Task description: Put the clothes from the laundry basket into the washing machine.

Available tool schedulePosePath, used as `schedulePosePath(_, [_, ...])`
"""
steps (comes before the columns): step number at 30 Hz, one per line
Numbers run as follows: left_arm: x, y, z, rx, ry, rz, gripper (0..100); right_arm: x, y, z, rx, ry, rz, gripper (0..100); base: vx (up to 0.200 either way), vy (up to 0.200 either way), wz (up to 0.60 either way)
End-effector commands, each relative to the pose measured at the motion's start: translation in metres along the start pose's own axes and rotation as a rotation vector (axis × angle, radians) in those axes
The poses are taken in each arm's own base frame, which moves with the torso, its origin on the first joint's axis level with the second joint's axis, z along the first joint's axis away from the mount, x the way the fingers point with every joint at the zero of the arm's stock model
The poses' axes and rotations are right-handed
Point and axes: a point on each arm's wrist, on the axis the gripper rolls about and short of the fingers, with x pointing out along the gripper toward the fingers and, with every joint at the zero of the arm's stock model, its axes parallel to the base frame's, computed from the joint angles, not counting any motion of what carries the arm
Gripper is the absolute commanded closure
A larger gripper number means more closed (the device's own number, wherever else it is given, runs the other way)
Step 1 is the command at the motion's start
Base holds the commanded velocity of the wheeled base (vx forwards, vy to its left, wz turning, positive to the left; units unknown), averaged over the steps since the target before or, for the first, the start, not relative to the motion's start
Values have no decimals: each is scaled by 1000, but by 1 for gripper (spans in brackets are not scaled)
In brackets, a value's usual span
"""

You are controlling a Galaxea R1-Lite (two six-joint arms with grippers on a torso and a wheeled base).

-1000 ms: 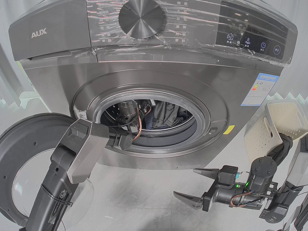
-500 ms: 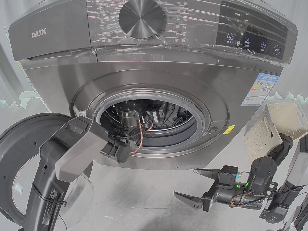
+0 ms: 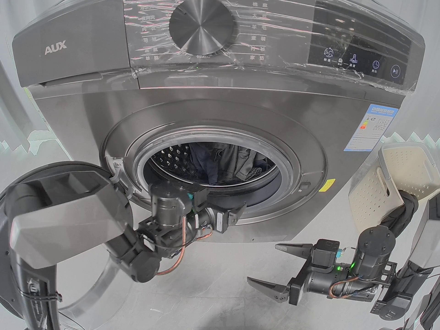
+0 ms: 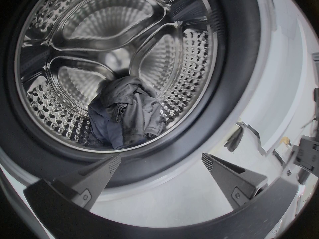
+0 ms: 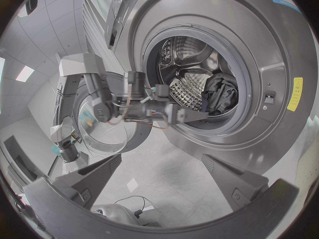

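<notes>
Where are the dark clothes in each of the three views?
Head view: clothes in the drum, mid-picture.
Left wrist view: clothes heaped in the drum, near the seal.
Right wrist view: clothes in the drum, near the seal.
Shared landmark: the dark door seal.

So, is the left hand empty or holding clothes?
Empty. The left hand is open outside the door opening, gripping nothing; the clothes lie inside the drum.

Silver-grey angular shells (image 3: 68, 216) covered black joints; copper-coloured cables (image 3: 182, 246) looped at the wrists; black wedge-shaped fingers (image 3: 268, 290) bore ribbed tips and small screws.
</notes>
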Motion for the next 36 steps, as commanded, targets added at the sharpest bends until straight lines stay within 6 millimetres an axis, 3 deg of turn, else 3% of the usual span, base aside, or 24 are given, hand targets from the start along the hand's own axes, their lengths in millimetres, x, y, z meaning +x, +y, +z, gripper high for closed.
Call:
schedulePosePath(1, [-106,-27,37,49,-85,-173,0,-5,4,4,3,-18,3,0,0,0,0])
schedulePosePath(7, [-148,-21,50,10,-186,-178,0,-15,-5,15,-3,-68,-42,0,0,0,0])
schedulePosePath(14, [-150,-18,57,-11,-246,-170,0,-30,-23,24,-21,-113,-130,0,0,0,0])
schedulePosePath(30, [-158,-18,56,-64,-255,-170,0,-38,-24,20,-17,-96,-139,0,0,0,0])
schedulePosePath(36, [-157,-17,55,-53,-253,-145,0,-38,-29,22,-16,-103,-161,0,0,-200,0])
